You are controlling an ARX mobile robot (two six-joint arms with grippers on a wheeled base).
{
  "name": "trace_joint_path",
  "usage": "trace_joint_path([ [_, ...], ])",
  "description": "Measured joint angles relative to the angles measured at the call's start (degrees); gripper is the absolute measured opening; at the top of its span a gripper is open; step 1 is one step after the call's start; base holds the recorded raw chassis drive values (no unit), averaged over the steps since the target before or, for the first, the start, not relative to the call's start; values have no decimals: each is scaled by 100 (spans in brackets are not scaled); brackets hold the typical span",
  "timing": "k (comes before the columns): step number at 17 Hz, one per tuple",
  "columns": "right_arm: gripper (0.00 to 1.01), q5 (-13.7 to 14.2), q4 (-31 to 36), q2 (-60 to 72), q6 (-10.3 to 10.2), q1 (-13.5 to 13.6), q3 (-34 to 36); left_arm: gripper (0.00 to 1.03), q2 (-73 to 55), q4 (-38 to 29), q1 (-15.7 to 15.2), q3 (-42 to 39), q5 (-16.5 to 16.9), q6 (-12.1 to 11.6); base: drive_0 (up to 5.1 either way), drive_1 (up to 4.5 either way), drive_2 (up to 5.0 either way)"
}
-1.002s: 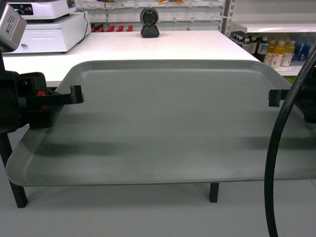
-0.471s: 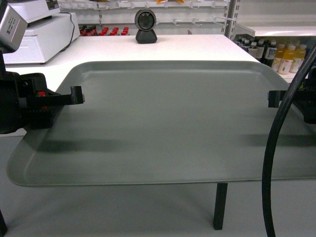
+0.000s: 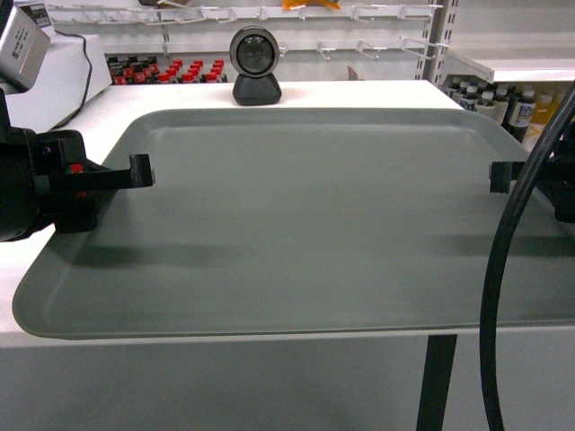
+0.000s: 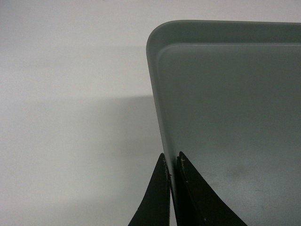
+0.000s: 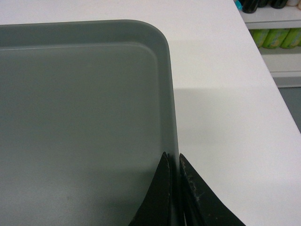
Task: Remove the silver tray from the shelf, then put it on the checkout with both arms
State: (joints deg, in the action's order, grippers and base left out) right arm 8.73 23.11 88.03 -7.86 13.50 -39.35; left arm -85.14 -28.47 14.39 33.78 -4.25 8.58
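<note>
Head view: the silver tray (image 3: 305, 215) is held level between two black arms, over the near part of the white checkout table (image 3: 377, 90). The left gripper (image 3: 135, 171) grips its left rim and the right gripper (image 3: 499, 177) its right rim. A round black-and-silver scanner (image 3: 255, 65) stands on the table just beyond the tray's far edge. A thick black cable (image 3: 503, 287) curves down the right foreground, and bottles (image 3: 490, 101) line a shelf (image 3: 521, 65) at far right.

Left wrist view: the left gripper (image 4: 172, 188) has its two dark fingers (image 4: 157, 197) pressed onto the tray's (image 4: 230, 117) left rim, one on each side of the raised lip; the white tabletop (image 4: 70, 117) lies below, with the tray's shadow on it.

Right wrist view: the right gripper (image 5: 173, 188) likewise pinches the tray's (image 5: 80, 117) right rim between its fingers (image 5: 197, 202), near the rounded far corner, with the white tabletop (image 5: 225, 117) beneath.
</note>
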Motion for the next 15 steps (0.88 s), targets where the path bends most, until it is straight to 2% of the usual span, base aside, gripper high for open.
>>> trace_joint_path([
  [4,3,-9,-39,0,2,0,0,3,0,4,4,0,0,0,-9,423,-441],
  [15,3,-4,4,0,2,0,-2,3,-2,-7,2,4,0,-2,0,0,0],
])
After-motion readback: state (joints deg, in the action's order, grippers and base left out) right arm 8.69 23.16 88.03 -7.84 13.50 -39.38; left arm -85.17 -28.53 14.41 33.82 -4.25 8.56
